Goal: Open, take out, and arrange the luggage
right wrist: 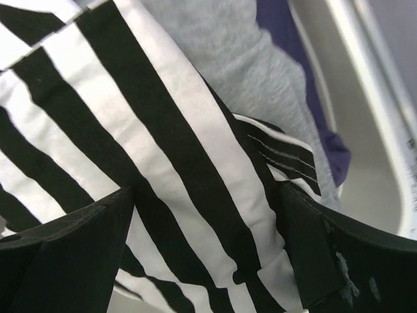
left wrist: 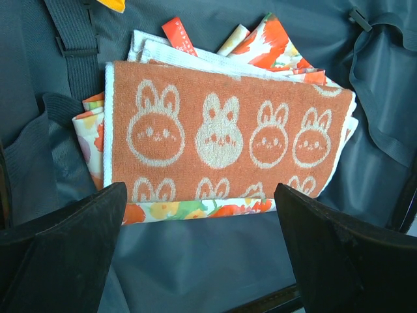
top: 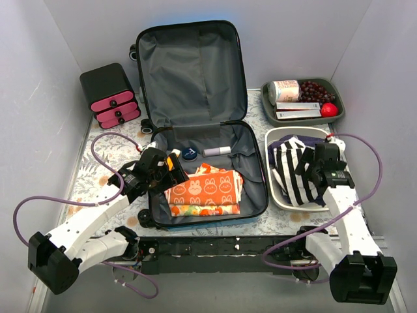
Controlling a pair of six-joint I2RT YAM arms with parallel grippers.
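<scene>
Over luggage base: left arm (top: 85, 225) stretched forward from near-left, wrist tipped down above the open lower half.
Left fingers (left wrist: 65, 248): wide apart, holding nothing; orange bunny towel (left wrist: 221, 130) lies just beyond the tips, spanning the gap.
Right arm (top: 345, 215): reaches forward over white basin (top: 270, 171), wrist pitched down.
Right fingers (right wrist: 65, 254): wide apart, not clamped; striped cloth (right wrist: 163, 143) right under and between them, grey cloth (right wrist: 215, 52) beyond.
Luggage (top: 189, 72): mid-table (top: 104, 156), lid swung open to the rear, base under the left fingers.
Around: floral cloth (left wrist: 163, 210) under the towel; round tin (top: 189, 154) and tube (top: 217, 151) farther past the left tips.
Counts: 2 arms, 1 luggage, 1 towel, 1 basin, 1 grey tray (top: 267, 107), 1 black box (top: 107, 83) with 2 pink drawers.
</scene>
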